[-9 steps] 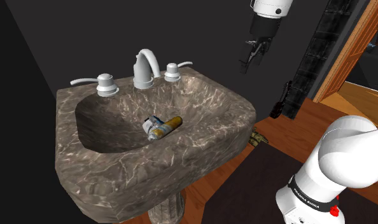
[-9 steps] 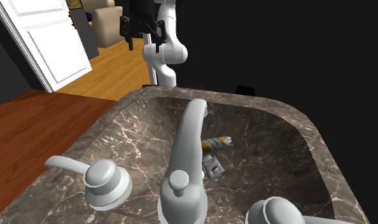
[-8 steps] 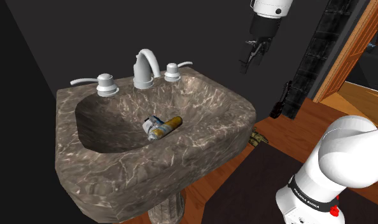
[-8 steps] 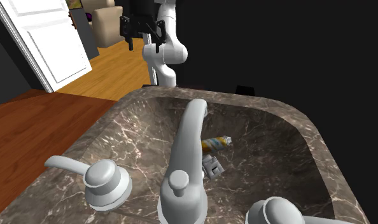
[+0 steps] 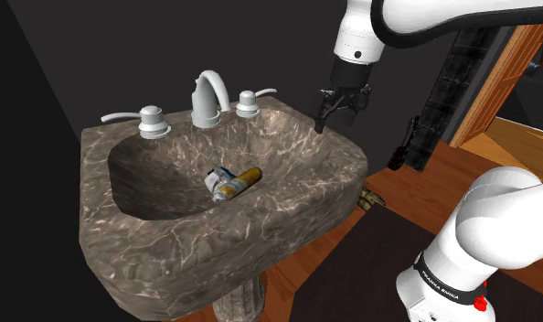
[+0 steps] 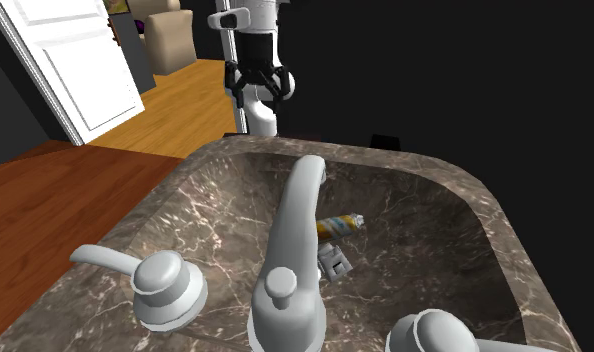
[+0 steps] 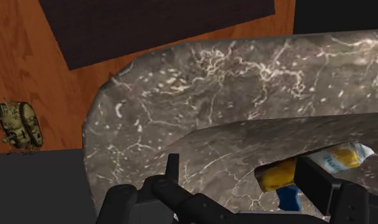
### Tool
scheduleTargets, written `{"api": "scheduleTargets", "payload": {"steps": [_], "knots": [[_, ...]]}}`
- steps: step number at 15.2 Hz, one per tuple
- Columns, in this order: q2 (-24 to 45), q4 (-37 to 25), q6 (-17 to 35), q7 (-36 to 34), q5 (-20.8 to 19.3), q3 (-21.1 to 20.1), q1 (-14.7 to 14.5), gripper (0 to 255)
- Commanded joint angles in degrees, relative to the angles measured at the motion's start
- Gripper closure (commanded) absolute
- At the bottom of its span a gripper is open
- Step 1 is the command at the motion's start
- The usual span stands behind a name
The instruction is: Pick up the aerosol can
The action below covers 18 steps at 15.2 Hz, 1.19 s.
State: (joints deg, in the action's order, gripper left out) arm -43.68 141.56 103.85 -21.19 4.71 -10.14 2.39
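Claw spread open above the sink's rim; aerosol can lying down in the basin.

The black fingers stand apart with nothing between them. They point down over the corner of the marbled dark stone sink at the shoulder view's right, clear of its surface. Well apart from the claw, the aerosol can lies on its side in the basin, white-bodied with a yellow-orange end. It seems to touch a smaller white-and-blue item that I cannot identify. On the far rim in the shoulder view stand a grey faucet and two lever handles. Below lie a wood floor and a dark rug.
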Motion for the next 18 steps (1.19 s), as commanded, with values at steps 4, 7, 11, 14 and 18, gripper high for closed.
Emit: {"api": "scheduleTargets", "payload": {"steps": [4, 7, 11, 14, 18], "knots": [[4.44, 1.78, 6.99, -15.2, 6.05, -6.61, 1.4, 0], [8.79, 1.65, 12.02, -23.95, 8.95, -10.69, 2.56, 0], [16.0, 0.01, 19.05, -35.63, 11.42, -16.21, 4.81, 0], [22.32, -2.2, 24.38, -44.73, 11.69, -20.29, 7.02, 0], [31.82, -6.27, 31.22, -57.98, 8.99, -25.47, 10.53, 0]]}}
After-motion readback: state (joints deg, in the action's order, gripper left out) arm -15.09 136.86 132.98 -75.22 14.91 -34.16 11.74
